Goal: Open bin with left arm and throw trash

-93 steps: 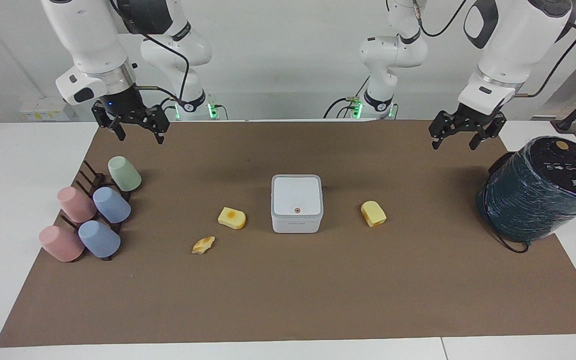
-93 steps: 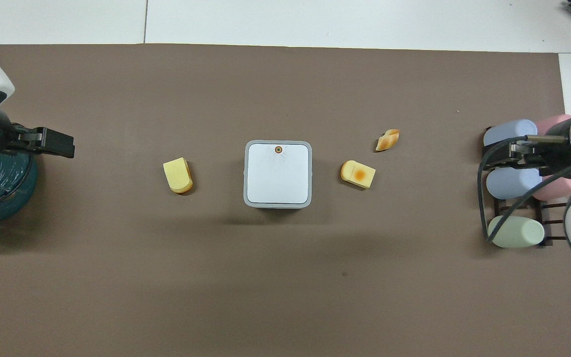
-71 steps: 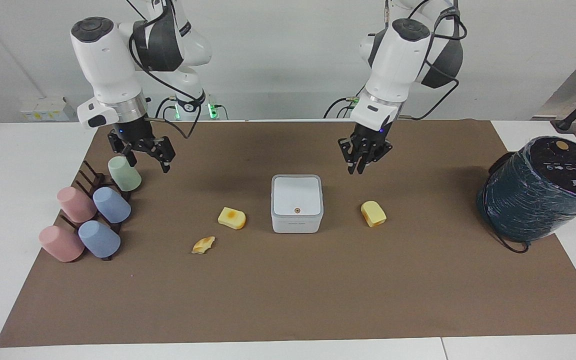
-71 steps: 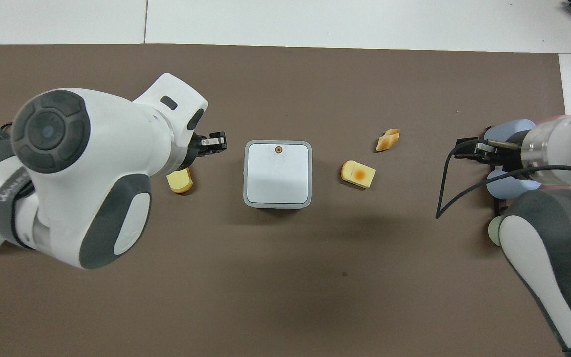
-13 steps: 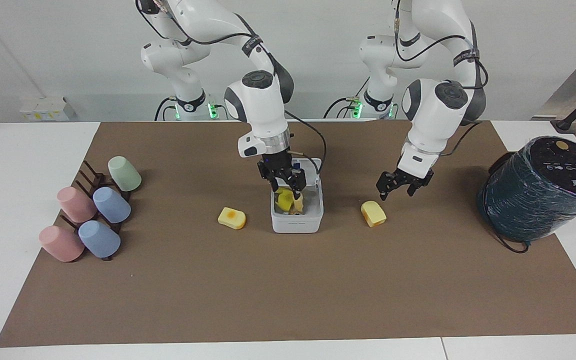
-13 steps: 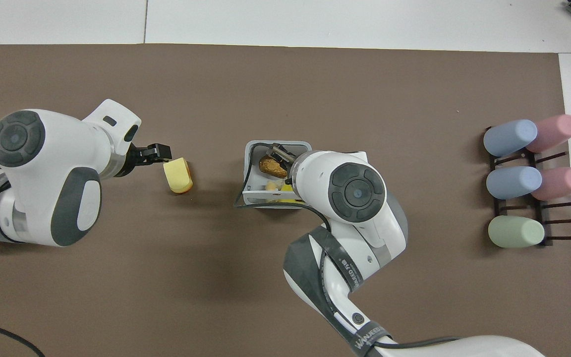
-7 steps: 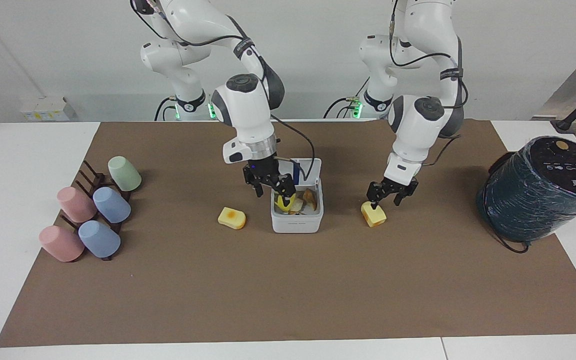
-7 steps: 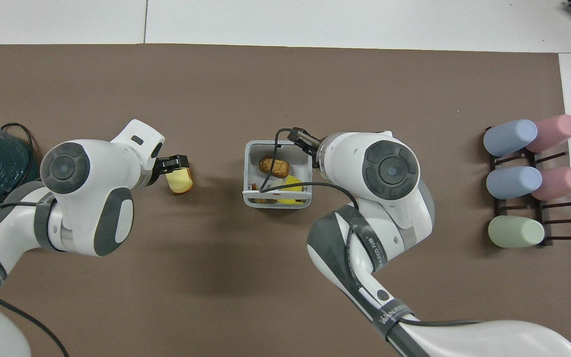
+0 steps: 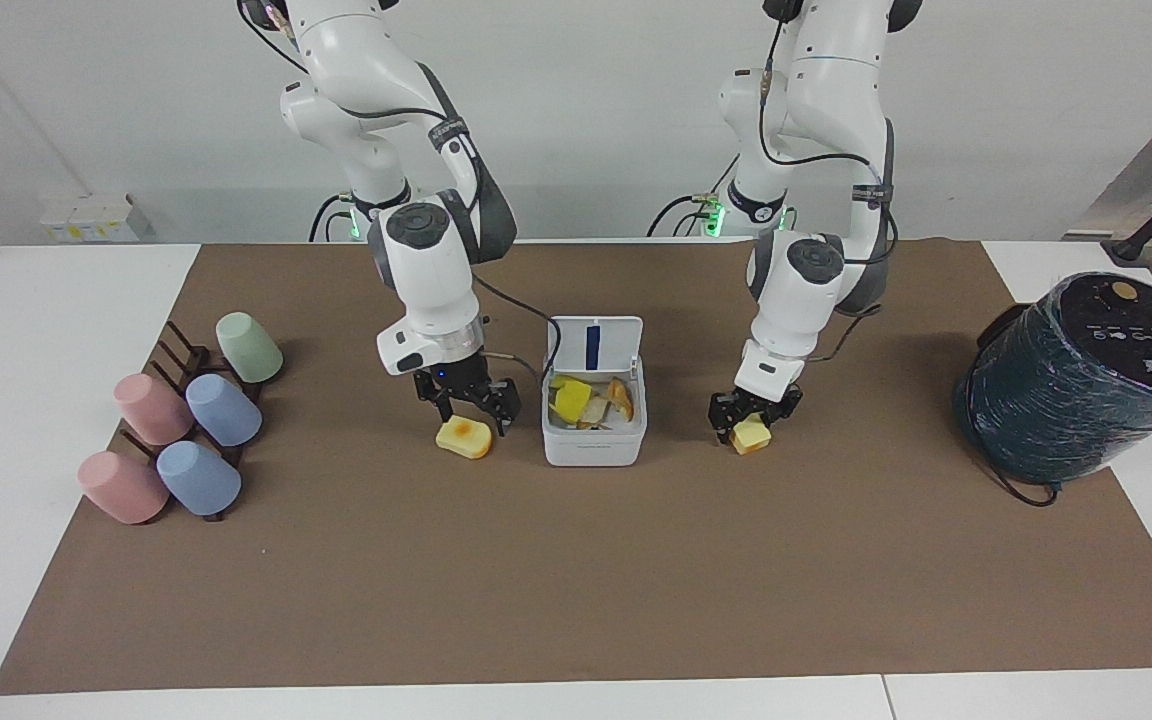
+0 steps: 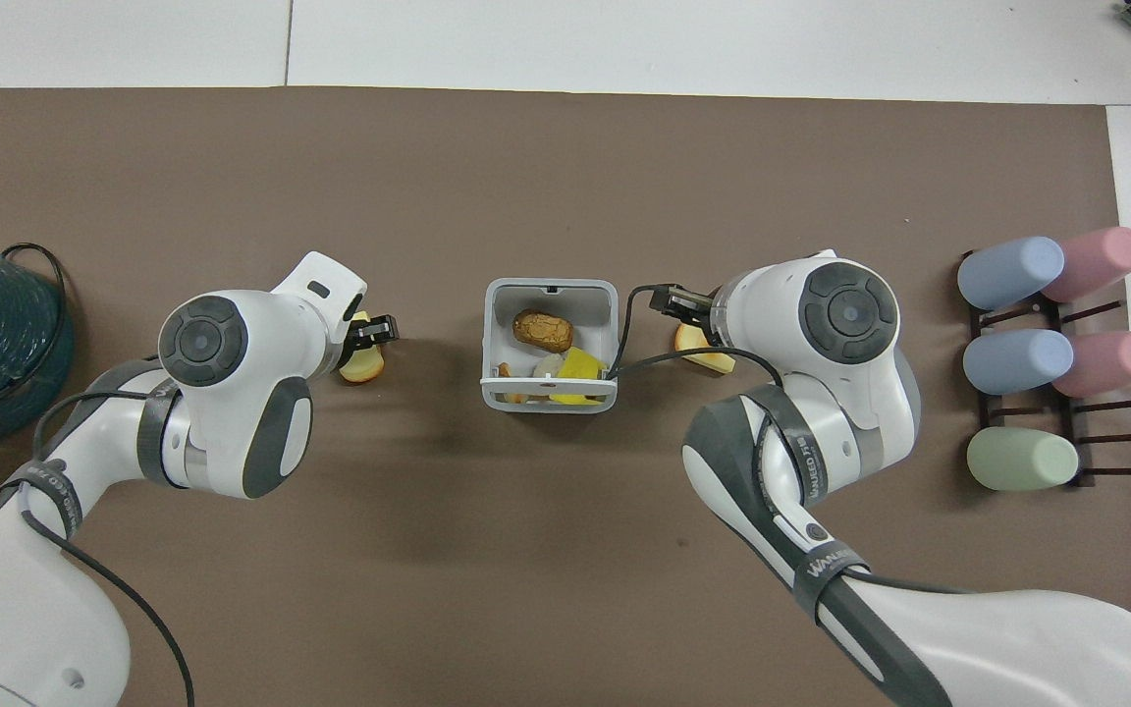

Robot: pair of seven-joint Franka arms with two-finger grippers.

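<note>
bin open, both arms low at the last two chunks of trash

the bin (image 9: 594, 450) stands in the middle of the desk (image 9: 576, 600) with its lid (image 9: 594, 345) upright and several scraps (image 9: 586, 402) inside, so the step in hand seems to be the picking. the left pincer (image 9: 751, 420) sits low around the plain yellow chunk (image 9: 754, 439), beside the bin toward the left arm's end; i cannot tell if it already clamps it. the right pincer (image 9: 476, 415) is spread wide just over the spotted chunk (image 9: 463, 438) at the bin's other flank. next, i think, a firm grip, a lift, then release over the bin. from overhead, both pincers and a good part of each chunk show.
</note>
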